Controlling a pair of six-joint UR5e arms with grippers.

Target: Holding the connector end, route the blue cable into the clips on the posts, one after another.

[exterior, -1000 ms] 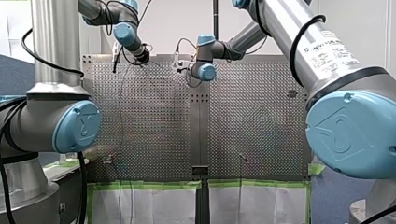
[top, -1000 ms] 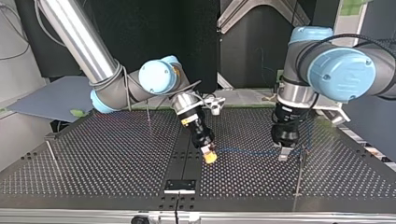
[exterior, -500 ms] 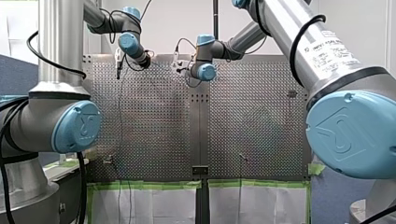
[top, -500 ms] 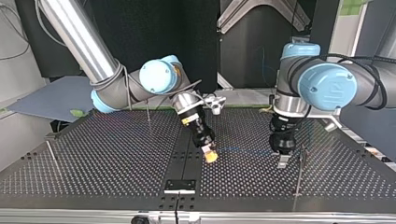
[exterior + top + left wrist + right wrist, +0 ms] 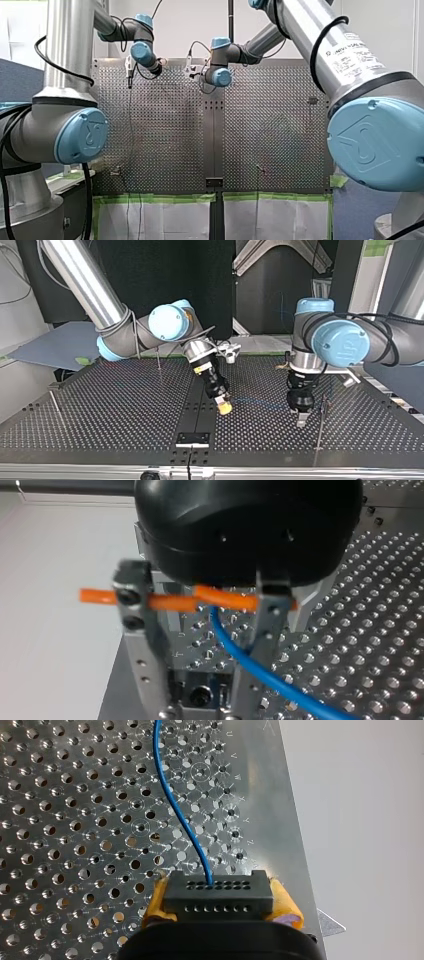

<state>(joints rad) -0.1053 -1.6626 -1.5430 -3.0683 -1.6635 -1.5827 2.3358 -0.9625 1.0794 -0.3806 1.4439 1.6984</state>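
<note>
Top view: our right gripper (image 5: 225, 408) tilts down over the surface (image 5: 100, 410), fingers (image 5: 156, 902) clamping the connector (image 5: 218, 892); our left gripper (image 5: 301, 420) hangs upright beside a post (image 5: 321, 426), fingers (image 5: 142, 630) apart around the blue cable (image 5: 241, 661).

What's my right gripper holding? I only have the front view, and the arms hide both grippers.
Observer: The right gripper is shut on the black connector, with its yellow pads on either side.
Operator: Cable attached?
Observer: Yes, the blue cable leaves the connector ahead of the gripper.
Operator: And the left?
Observer: The cable runs between the open fingers of the left gripper, crossing an orange bar that spans them.
</note>
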